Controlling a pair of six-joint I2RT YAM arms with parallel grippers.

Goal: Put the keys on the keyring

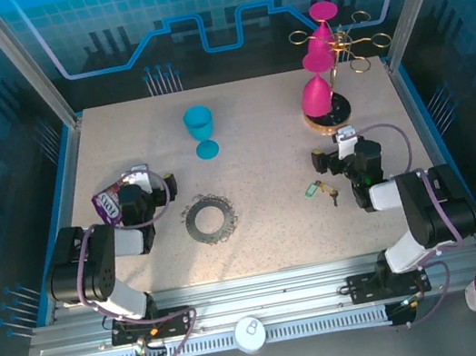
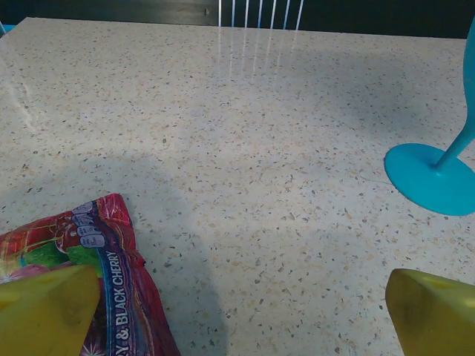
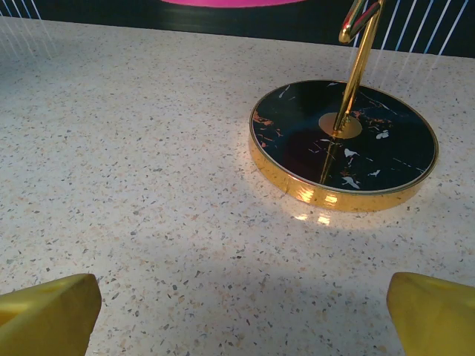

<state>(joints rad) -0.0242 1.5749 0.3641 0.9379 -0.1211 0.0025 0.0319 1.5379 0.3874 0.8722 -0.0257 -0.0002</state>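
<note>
Lying small and blurred, keys (image 1: pixel 321 189), keyring (image 1: pixel 209 219) apart, left end effector (image 2: pixel 239 315), right end effector (image 3: pixel 239 315) both spread

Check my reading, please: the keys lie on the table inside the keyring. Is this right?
Not quite. The keys lie on the table, but outside the keyring, apart from it on its right, as the top external view shows.

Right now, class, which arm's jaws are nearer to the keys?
Right. The right jaws sit open just beyond the keys, slightly to their right, not touching. The left jaws are far across the table, past the keyring, by the snack bag.
</note>
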